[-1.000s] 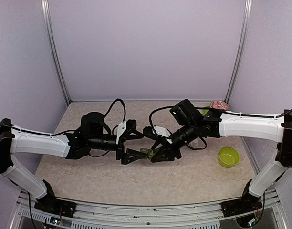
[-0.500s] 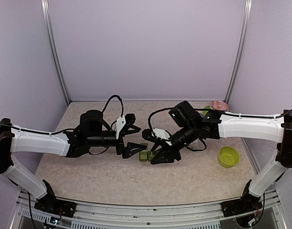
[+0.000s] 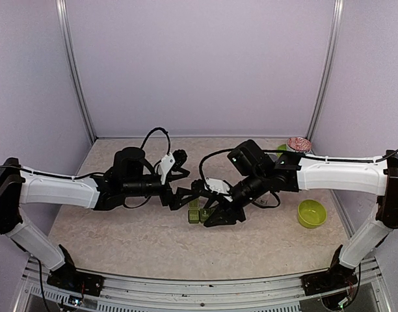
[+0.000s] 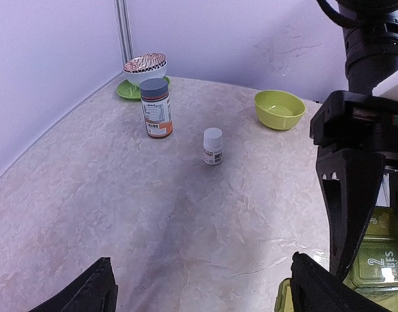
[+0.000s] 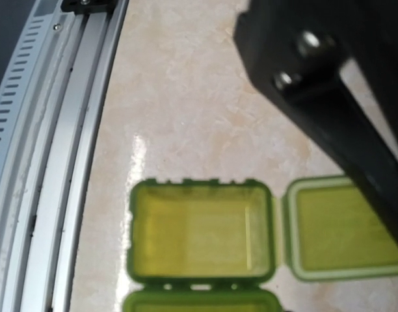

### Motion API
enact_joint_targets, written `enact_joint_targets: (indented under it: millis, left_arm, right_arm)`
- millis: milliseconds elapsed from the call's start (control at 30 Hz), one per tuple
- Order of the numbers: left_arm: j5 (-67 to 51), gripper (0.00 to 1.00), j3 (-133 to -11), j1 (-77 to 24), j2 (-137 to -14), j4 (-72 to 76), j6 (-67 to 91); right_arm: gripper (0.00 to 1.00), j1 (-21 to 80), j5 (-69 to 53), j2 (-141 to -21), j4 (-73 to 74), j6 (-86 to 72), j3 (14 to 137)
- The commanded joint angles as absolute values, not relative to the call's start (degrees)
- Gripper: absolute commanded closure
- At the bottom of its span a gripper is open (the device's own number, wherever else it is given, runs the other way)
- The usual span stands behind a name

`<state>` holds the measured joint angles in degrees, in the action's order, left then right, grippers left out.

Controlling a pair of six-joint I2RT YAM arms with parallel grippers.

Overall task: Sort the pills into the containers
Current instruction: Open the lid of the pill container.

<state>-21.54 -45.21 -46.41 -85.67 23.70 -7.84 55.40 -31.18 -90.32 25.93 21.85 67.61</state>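
A green pill organizer [image 3: 194,213] is held above the table by my right gripper. In the right wrist view one of its compartments [image 5: 199,231] stands open and empty, its lid [image 5: 342,227] flipped to the right. My right gripper [image 3: 213,211] is shut on the organizer's edge; one of its fingers [image 4: 342,208] reaches down onto the organizer [image 4: 378,266]. My left gripper [image 3: 189,183] hangs open just behind the organizer with nothing between its fingers [image 4: 88,292]. No pills show in any view.
A brown bottle [image 4: 156,107] and a small white bottle [image 4: 212,145] stand on the table. A green bowl [image 3: 311,213] sits at the right. A patterned bowl [image 3: 299,143] on a green saucer is at the back right. The metal rail [image 5: 62,130] runs along the near edge.
The left gripper has drawn back from the organizer, toward the far side. The right gripper has shifted slightly left with the organizer.
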Motion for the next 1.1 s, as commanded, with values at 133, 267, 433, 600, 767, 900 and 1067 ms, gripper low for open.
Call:
enact_joint_targets:
  millis: [133,267,433,600,767,900,1067]
  left_arm:
    - [-21.5,0.11,-47.5,-46.0,-87.9,19.9,-7.9]
    - [-22.1,0.11,-47.7,-45.9,-88.1,18.8,-8.0]
    - [-23.3,0.12,-47.5,-45.9,-88.3,18.4,-8.1]
    - [-25.1,0.14,-47.7,-45.9,-88.6,18.1,-8.4]
    - [-21.2,0.13,-47.3,-45.7,-87.3,19.4,-6.9]
    - [-14.0,0.10,-46.7,-44.5,-84.7,21.5,-3.9]
    - [-6.5,0.07,-44.3,-42.5,-80.5,23.7,-0.4]
  right_arm:
    - [0.67,56.4,-29.8,-87.7,24.8,22.7,66.0]
    - [0.69,56.5,-28.9,-86.7,23.7,22.5,65.5]
    - [0.69,56.5,-27.2,-85.7,22.6,22.2,65.1]
    - [0.69,56.4,-26.5,-85.1,22.0,22.1,64.8]
    - [0.69,56.5,-26.8,-85.5,22.2,22.3,64.7]
    - [0.69,56.4,-26.5,-86.4,22.3,22.6,64.6]
    - [0.69,56.4,-24.5,-88.2,22.7,22.6,65.4]
